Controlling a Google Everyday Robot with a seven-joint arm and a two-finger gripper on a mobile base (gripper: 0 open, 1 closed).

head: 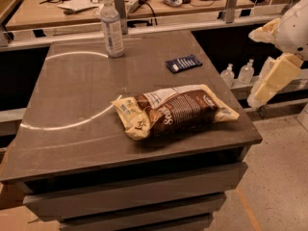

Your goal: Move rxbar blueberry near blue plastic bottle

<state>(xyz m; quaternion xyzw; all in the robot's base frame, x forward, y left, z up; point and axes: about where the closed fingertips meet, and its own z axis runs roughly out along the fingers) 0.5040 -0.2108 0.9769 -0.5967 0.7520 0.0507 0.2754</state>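
Note:
The rxbar blueberry (183,63), a small flat navy wrapper with white lettering, lies on the dark table (72,95) near its far right edge. The blue plastic bottle (111,28), clear with a white cap and a pale label, stands upright at the table's far edge, left of the bar. My gripper (270,83) hangs on the cream-and-white arm at the right of the view, off the table's right side and well apart from the bar. It holds nothing that I can see.
A large brown-and-cream snack bag (173,110) lies near the table's front right. Two small clear bottles (227,74) stand on a low shelf to the right. A cluttered workbench (159,4) runs behind the table.

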